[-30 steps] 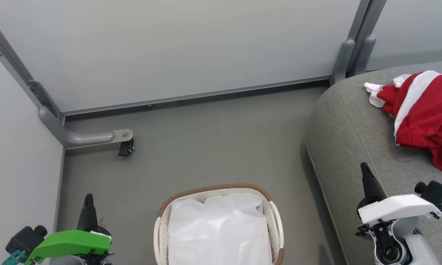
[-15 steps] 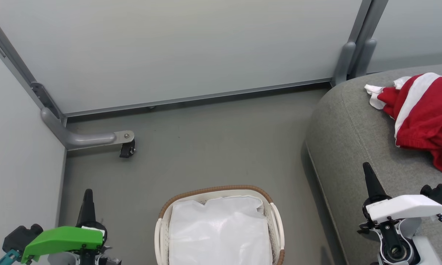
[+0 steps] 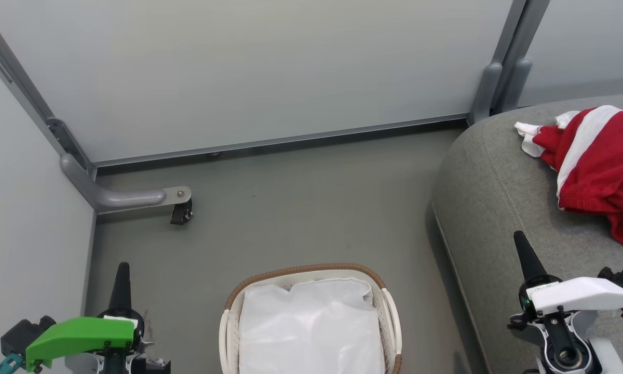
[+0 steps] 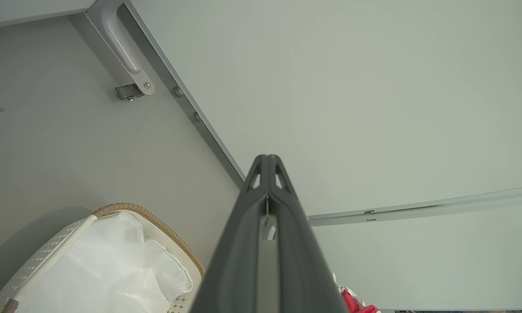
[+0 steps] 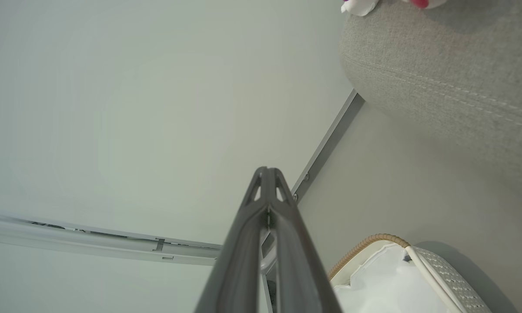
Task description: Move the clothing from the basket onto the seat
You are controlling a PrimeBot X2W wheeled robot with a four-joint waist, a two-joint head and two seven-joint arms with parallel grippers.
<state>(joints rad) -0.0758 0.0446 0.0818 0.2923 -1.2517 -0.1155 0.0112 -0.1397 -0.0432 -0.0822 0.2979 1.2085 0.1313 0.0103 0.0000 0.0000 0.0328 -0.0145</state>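
The red clothing (image 3: 599,166) with white stripes lies bunched on the grey seat (image 3: 498,192) at the right; a red scrap of clothing (image 4: 356,303) peeks in at the left wrist view's bottom. The white basket (image 3: 389,317) with its brown woven rim stands on the floor at the bottom centre and shows only its plain white liner (image 3: 309,332). My left gripper (image 3: 122,270) is shut and empty, left of the basket. My right gripper (image 3: 520,240) is shut and empty over the seat's front edge. The basket (image 4: 43,256) and the seat (image 5: 439,74) also appear in the wrist views.
Pale partition panels (image 3: 249,67) close off the back and left side. A grey panel foot with a small black caster (image 3: 179,210) juts onto the floor at the left. Grey floor (image 3: 301,202) lies between the basket and the panels.
The whole head view has shifted slightly, so the scene sits a little lower in the picture. Both grippers have moved only slightly in view and stay shut.
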